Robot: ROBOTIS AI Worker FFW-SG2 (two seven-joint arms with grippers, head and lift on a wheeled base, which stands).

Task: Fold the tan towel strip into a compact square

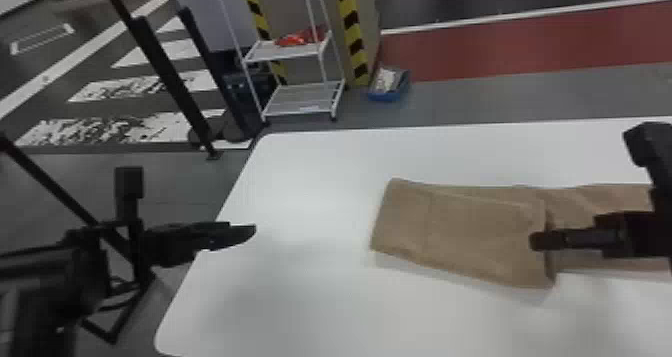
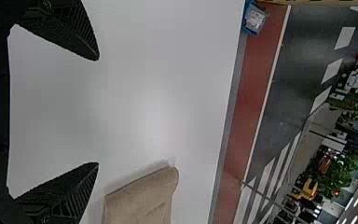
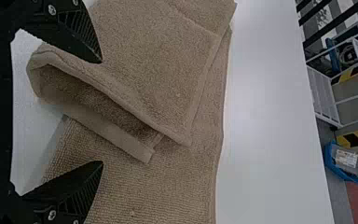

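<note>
The tan towel strip (image 1: pixel 465 231), partly folded, lies with its length along the worktop's (image 1: pixel 300 291) far edge; the right gripper (image 3: pixel 102 112), jaws parted, is nearer its flap than the left gripper (image 2: pixel 98 111), also opened.

So my tan towel strip (image 1: pixel 465 231) is lying flat on the white table (image 1: pixel 310 181), over toward my right. Its left part is doubled over on top, kinda crooked: the flap pokes past the strip's near edge, while a sliver of the bottom layer peeks out along the far side. Near corner of the flap is puffed up, and I can see the layers gaping there, hems and all. The rest runs off rightward, a bit rippled.
</note>
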